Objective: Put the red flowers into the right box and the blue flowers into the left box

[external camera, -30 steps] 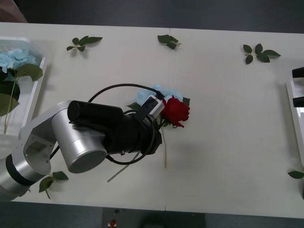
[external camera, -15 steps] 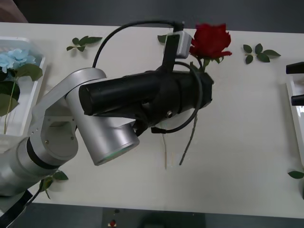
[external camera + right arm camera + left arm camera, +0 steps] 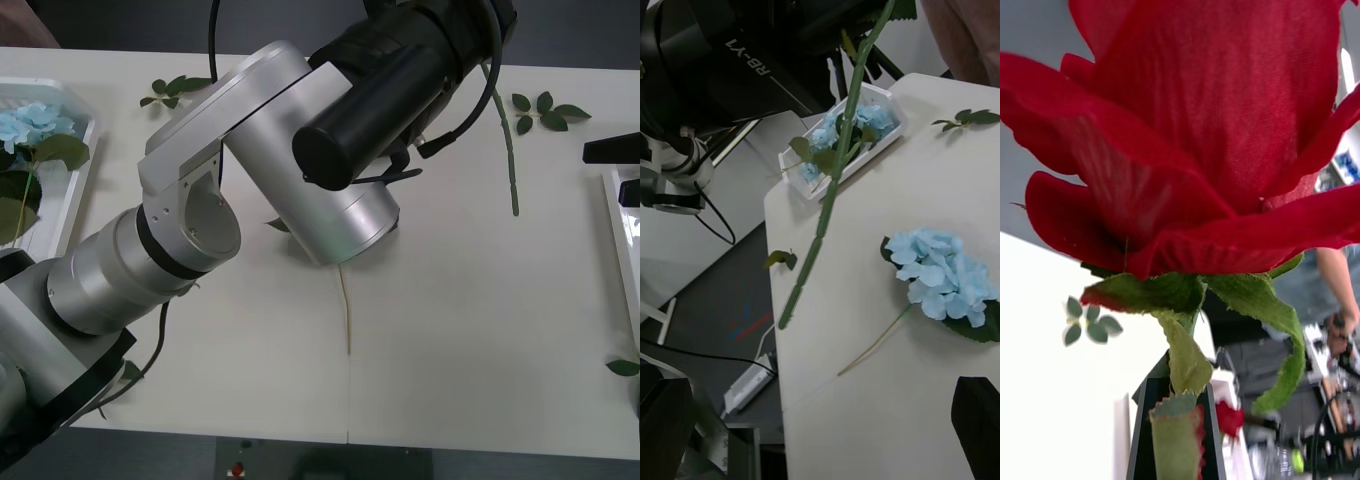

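Starting at the left box (image 3: 85, 165), well off from our left gripper (image 3: 1174, 439), we see blue flowers (image 3: 28, 125) already lying in it. One blue flower (image 3: 944, 275) still lies on the table (image 3: 450, 330) under the raised arm. Our left gripper is clamped on a rose (image 3: 1202, 135) just under the bloom, stem (image 3: 505, 140) dangling, lifted and not yet in the right box (image 3: 622, 260); we cannot tell how the right gripper's fingers stand.
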